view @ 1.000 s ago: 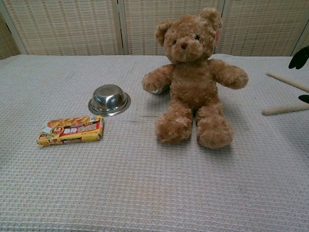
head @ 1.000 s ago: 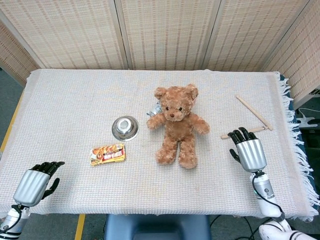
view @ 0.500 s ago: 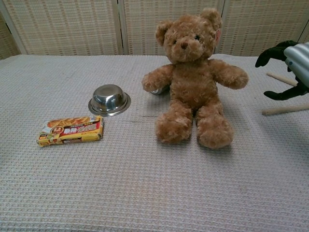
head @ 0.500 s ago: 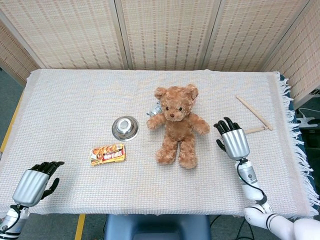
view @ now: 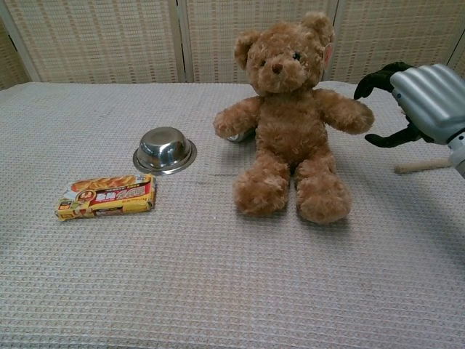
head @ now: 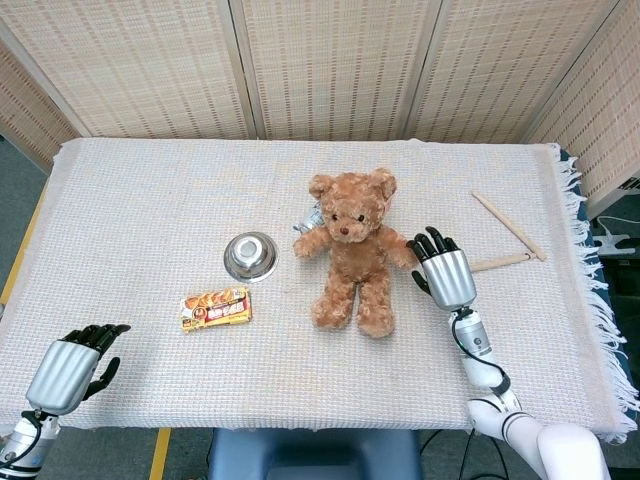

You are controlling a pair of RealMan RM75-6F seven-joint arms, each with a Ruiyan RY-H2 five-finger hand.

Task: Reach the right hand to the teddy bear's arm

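Observation:
A brown teddy bear (head: 353, 247) (view: 292, 120) sits upright in the middle of the cloth-covered table, arms spread. My right hand (head: 442, 273) (view: 421, 102) hovers just beside the bear's outstretched arm (head: 404, 252) (view: 347, 113), fingers apart and holding nothing; its dark fingertips (view: 372, 78) are a small gap from the paw. My left hand (head: 70, 362) hovers over the table's near left corner, fingers loosely curled, holding nothing, and shows only in the head view.
A small steel bowl (head: 249, 255) (view: 165, 149) and a yellow snack packet (head: 215, 307) (view: 107, 195) lie left of the bear. Two wooden sticks (head: 508, 226) lie behind and to the right of my right hand. A crumpled silvery object (head: 310, 217) peeks from behind the bear.
My right hand has moved left across the cloth, from near the wooden sticks to just beside the bear's arm. The left hand and the bear have stayed put.

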